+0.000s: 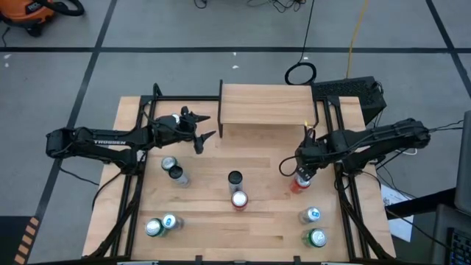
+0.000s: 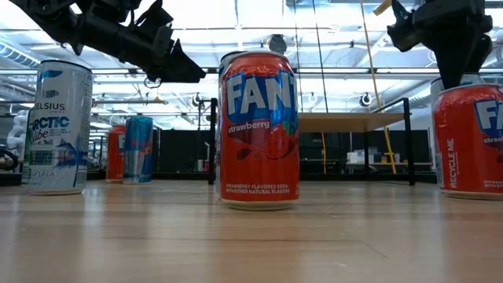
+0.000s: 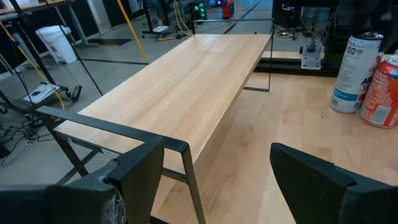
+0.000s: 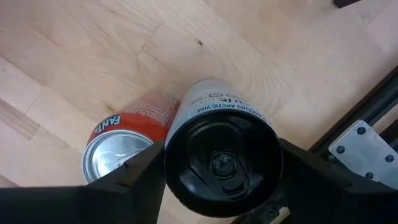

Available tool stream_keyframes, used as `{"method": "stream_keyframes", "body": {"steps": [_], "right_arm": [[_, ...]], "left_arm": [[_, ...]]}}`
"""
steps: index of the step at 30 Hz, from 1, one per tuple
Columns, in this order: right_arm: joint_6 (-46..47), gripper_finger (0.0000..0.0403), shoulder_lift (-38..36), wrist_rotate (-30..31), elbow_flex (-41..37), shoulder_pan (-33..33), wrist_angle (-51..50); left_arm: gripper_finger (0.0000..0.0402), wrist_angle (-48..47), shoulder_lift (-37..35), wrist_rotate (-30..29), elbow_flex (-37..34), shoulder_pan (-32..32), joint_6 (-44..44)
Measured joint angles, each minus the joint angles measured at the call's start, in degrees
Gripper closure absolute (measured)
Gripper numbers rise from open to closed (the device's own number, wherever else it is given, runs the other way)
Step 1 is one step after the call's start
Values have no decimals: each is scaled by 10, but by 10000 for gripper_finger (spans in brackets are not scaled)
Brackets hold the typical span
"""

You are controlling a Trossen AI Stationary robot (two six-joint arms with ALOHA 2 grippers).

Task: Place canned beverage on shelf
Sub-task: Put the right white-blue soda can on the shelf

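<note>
Closest to my low camera stands a red Fanta strawberry can (image 2: pixel 259 130) upright on the worktop (image 2: pixel 251 236). I see the right pincer (image 4: pixel 221 163) straddling a tall white Celsius can (image 4: pixel 221 155), fingers on both flanks; whether they press it I cannot tell. That can stands on the worktop's right side, touching another red Fanta can (image 4: pixel 121 146), in front of the shelf (image 1: pixel 265 104), which is bare. The left pincer (image 1: pixel 206 126) hangs released off the shelf's left end.
</note>
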Motion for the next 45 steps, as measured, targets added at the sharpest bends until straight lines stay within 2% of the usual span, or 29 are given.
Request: {"method": "stream_keyframes", "body": {"steps": [3, 9, 17, 31, 35, 37, 41, 45], "right_arm": [[-14, 157, 3, 0, 30, -10, -24], [-65, 158, 1, 32, 152, -56, -87], [-166, 159, 24, 45, 307, -162, -124], [-392, 160, 197, 9, 554, -327, -120], [-445, 160, 224, -18, 581, -345, -121], [-469, 160, 236, -26, 582, -341, -122], [-511, 160, 264, -28, 582, -317, -109], [-537, 160, 286, -29, 582, -288, -84]], "left_arm": [[102, 3, 0, -9, 0, 0, 2], [102, 5, 0, -12, 0, 0, 2], [102, 7, 0, -12, 0, 0, 2], [102, 7, 0, -12, 0, 0, 3], [102, 20, 0, -9, 0, 0, 24], [102, 53, 4, 14, 0, 0, 34], [102, 135, 31, 106, 9, 4, 46], [102, 132, 90, 152, 59, 9, 44]]}}
